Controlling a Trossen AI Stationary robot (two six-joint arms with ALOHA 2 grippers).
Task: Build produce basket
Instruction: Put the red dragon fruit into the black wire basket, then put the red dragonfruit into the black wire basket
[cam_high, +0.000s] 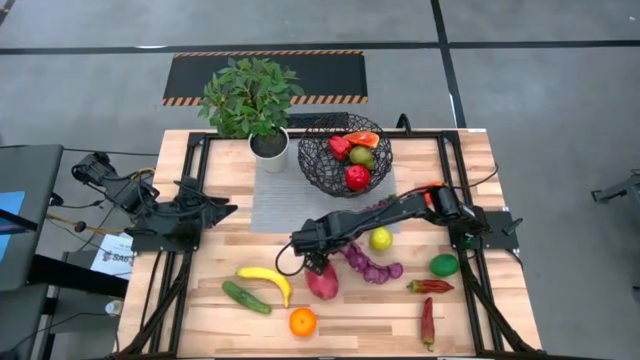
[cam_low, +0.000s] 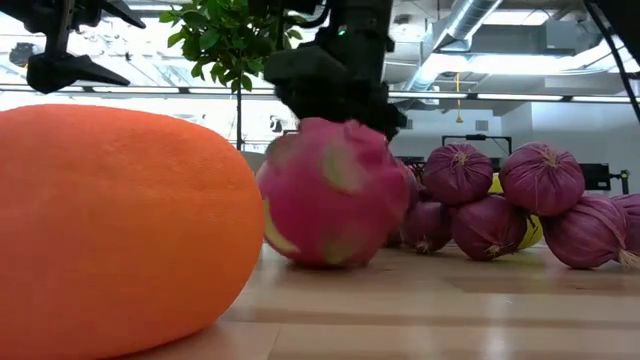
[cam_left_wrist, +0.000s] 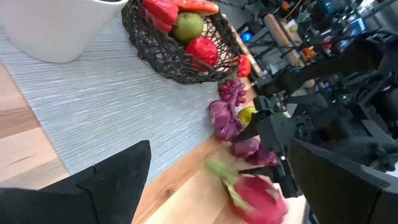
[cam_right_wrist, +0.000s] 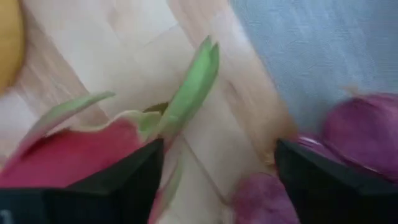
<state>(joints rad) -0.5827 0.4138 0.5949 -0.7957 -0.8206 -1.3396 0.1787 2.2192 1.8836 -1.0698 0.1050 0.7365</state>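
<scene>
At the near edge of the wooden surface (cam_high: 200, 325) the orange (cam_high: 303, 322) lies closest, with a red chili pepper (cam_high: 428, 322) to its right just beside the dark frame rail. Behind them lie the green cucumber (cam_high: 246, 297) and the yellow banana (cam_high: 267, 281), with bare wood around them up to the left rail. The right end effector (cam_high: 316, 266) stands directly over the pink dragonfruit (cam_high: 322, 282), its fingers spread and released, one at each side of the fruit's green leaf tips (cam_right_wrist: 189, 93). Just beside it the purple onion string (cam_high: 368, 263) runs toward a lime (cam_high: 381, 239); a second green fruit (cam_high: 444, 265) and another red pepper (cam_high: 430, 286) lie near the right rail. Farther back, on the grey mat (cam_high: 275, 205), the wire basket (cam_high: 318, 165) already holds red and green produce, next to the potted plant (cam_high: 252, 100). The left end effector (cam_high: 222, 211) waits at the left side; I cannot tell its state. A white paper (cam_high: 112, 258) carries print, too small to read.
</scene>
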